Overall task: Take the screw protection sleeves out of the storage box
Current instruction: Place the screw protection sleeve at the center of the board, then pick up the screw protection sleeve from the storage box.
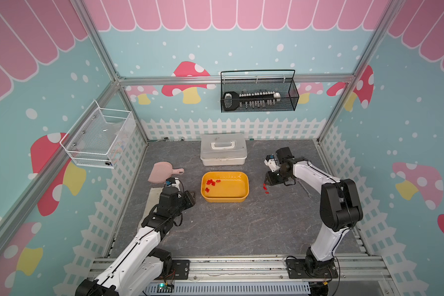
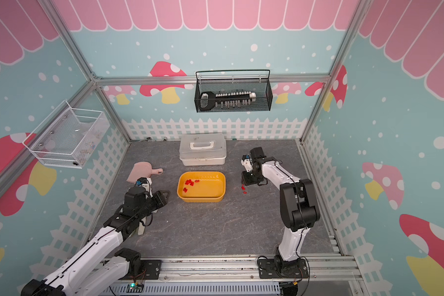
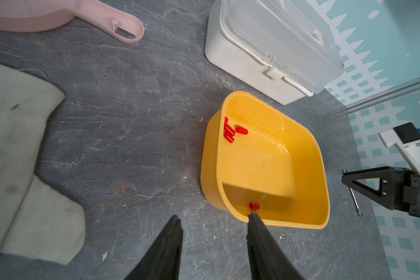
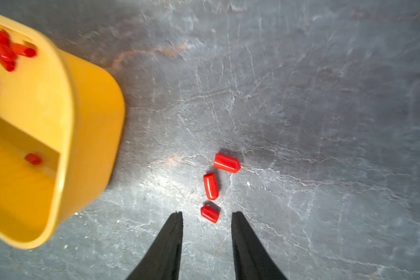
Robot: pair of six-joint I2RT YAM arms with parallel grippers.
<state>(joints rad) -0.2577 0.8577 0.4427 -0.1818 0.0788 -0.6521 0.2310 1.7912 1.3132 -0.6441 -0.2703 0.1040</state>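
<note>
Hovering over three screw protection sleeves [image 4: 211, 186] on the table [image 4: 325, 121] beside the storage box [image 4: 83, 109], your right gripper [image 4: 207, 214] stands narrowly parted and empty, seemingly at its pickup spot. More sleeves lie inside the box. Your left gripper [image 3: 214, 215] idles part-open, empty, at its rim.

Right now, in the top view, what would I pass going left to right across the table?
pink scoop → yellow storage box → three loose red sleeves → wrench
</note>
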